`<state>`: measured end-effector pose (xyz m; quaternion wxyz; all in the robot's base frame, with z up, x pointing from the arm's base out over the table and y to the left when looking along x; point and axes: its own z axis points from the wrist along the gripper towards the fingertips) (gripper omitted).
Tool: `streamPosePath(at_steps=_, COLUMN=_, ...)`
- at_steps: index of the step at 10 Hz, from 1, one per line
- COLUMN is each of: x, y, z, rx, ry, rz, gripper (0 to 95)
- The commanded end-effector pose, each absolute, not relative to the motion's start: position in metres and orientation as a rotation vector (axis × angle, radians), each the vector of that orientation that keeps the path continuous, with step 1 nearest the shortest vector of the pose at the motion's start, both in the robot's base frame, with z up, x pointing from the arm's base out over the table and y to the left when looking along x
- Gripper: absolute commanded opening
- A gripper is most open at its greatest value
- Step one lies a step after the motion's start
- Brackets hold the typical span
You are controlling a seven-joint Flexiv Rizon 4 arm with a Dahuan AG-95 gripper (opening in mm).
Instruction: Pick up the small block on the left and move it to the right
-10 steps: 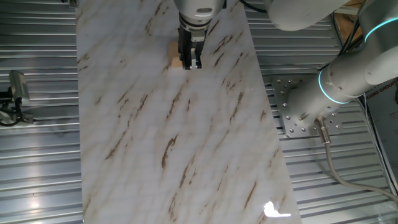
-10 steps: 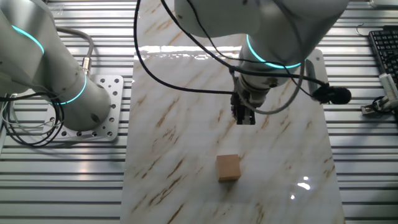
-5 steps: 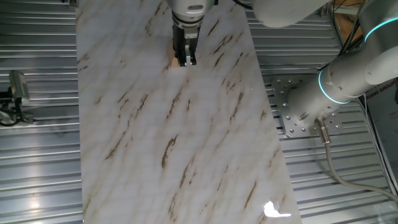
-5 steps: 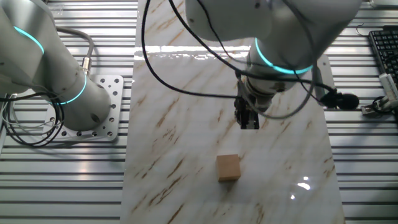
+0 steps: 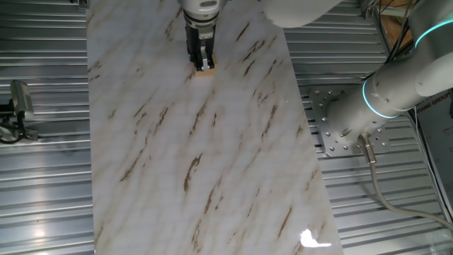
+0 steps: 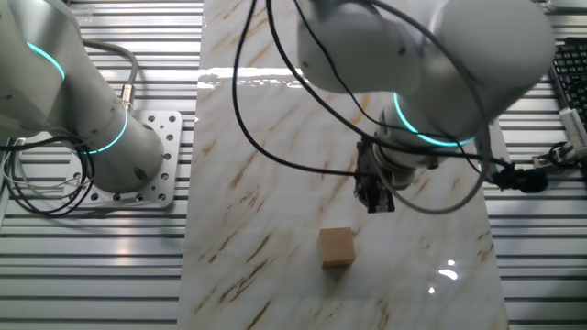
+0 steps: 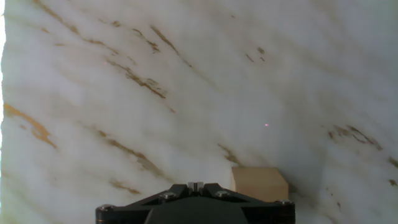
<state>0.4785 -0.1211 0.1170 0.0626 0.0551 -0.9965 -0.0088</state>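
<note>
The small block (image 6: 337, 247), a plain light-tan wooden cube, sits on the marble-patterned tabletop (image 6: 275, 165). In one fixed view only its edge (image 5: 207, 71) shows, just below the fingers. My black gripper (image 6: 378, 203) hangs above the table, a little beyond the block and to its right, with its fingers pressed together and nothing between them. It also shows in one fixed view (image 5: 203, 64). In the hand view the gripper (image 7: 194, 185) is at the bottom edge, and the block (image 7: 260, 183) lies just to its right.
The marble board lies on a ribbed metal bench (image 5: 42, 177). The arm's base plate (image 6: 165, 156) stands beside the board. A keyboard (image 6: 567, 73) is at the far right edge. A white glare spot (image 6: 448, 272) lies near the block.
My gripper has moved across the board toward the block, staying shut. The block has not moved.
</note>
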Motion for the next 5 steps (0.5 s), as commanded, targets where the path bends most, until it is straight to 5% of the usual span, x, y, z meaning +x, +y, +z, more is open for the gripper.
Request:
streamPosePath(at_steps=1, x=0.482, y=-0.128, z=0.11, rx=0.209, ry=-3.007, rz=-0.024, gripper=0.0)
streamPosePath(at_steps=5, x=0.489, y=-0.137, z=0.096, rx=0.243, ry=-2.994, rz=-0.022, gripper=0.0)
